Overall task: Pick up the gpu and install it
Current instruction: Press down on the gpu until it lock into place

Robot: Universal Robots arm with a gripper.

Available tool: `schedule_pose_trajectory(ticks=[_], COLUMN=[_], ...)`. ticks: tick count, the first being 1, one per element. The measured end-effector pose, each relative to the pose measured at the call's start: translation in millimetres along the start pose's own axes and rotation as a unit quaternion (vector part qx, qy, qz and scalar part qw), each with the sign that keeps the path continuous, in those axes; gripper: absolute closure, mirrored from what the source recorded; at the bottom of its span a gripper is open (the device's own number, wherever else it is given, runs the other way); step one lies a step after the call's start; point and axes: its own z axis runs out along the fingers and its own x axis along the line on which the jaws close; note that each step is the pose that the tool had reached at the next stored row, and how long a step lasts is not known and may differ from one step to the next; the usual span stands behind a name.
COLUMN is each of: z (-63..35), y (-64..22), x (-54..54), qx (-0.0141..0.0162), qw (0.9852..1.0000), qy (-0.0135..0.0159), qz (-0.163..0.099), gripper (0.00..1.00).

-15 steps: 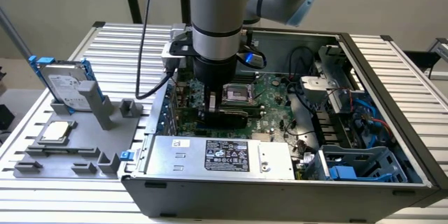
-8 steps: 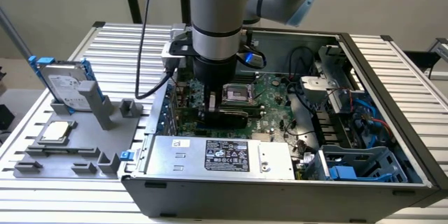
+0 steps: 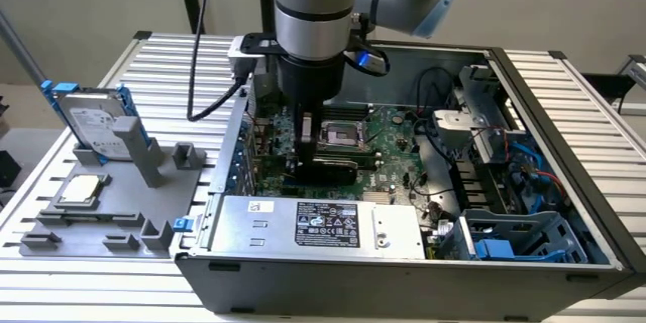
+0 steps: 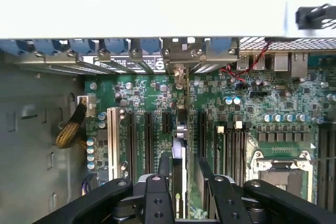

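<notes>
The gripper is being held low inside the open computer case, right over the green motherboard. The gpu is being seen edge-on in the wrist view, standing upright in a slot between the black card slots, with its silver end bracket up against the row of back plates. The black fingers are being kept a little apart on each side of the card's top edge; whether the card is being squeezed cannot be told. On the exterior view's left, a hard drive and a small silver chip are being kept on a grey holder
</notes>
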Motion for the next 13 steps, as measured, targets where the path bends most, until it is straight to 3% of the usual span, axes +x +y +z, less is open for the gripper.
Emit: schedule_pose_trajectory(ticks=[3,4,7,13], z=[-13.5,-16.5,-16.8,-16.9], y=[0.2,0.2,0.2,0.2], x=[-0.1,-0.1,-0.1,-0.1], qx=[0.0001,0.0,0.0001,0.0], qw=[1.0,1.0,1.0,1.0], qy=[-0.0001,0.0,-0.0002,-0.0002], qz=[0.0,0.0,0.0,0.0], gripper=[0.68,0.75,0.89,0.89])
